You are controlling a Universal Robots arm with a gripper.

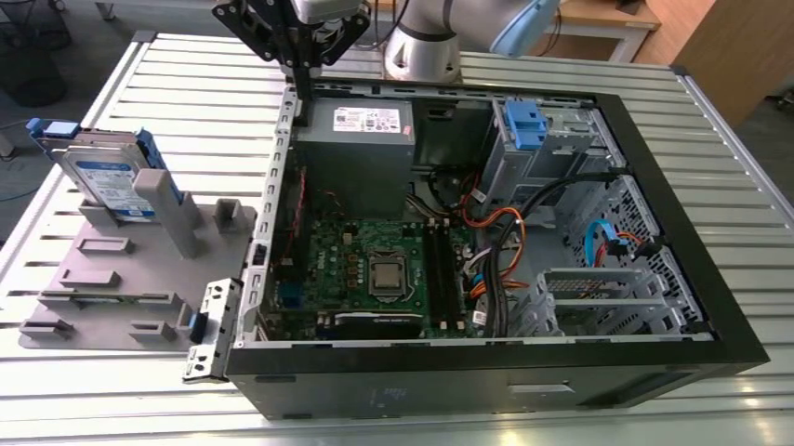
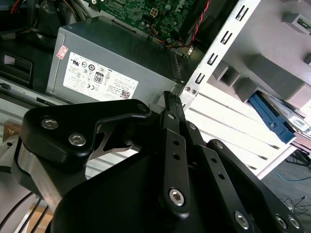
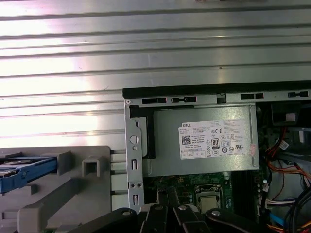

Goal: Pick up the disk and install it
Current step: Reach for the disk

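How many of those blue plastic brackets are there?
2. One frames the disk on the grey stand at the exterior view's left; the other carrier stands inside the computer case, near its far wall. More may be hidden behind parts.

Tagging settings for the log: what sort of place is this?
Probably a robotics lab workbench set up for computer assembly: an open computer case lies on a slotted metal table, beside a grey fixture holding the disk.

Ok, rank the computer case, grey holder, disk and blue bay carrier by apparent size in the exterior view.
1. computer case, largest
2. grey holder
3. disk
4. blue bay carrier, smallest
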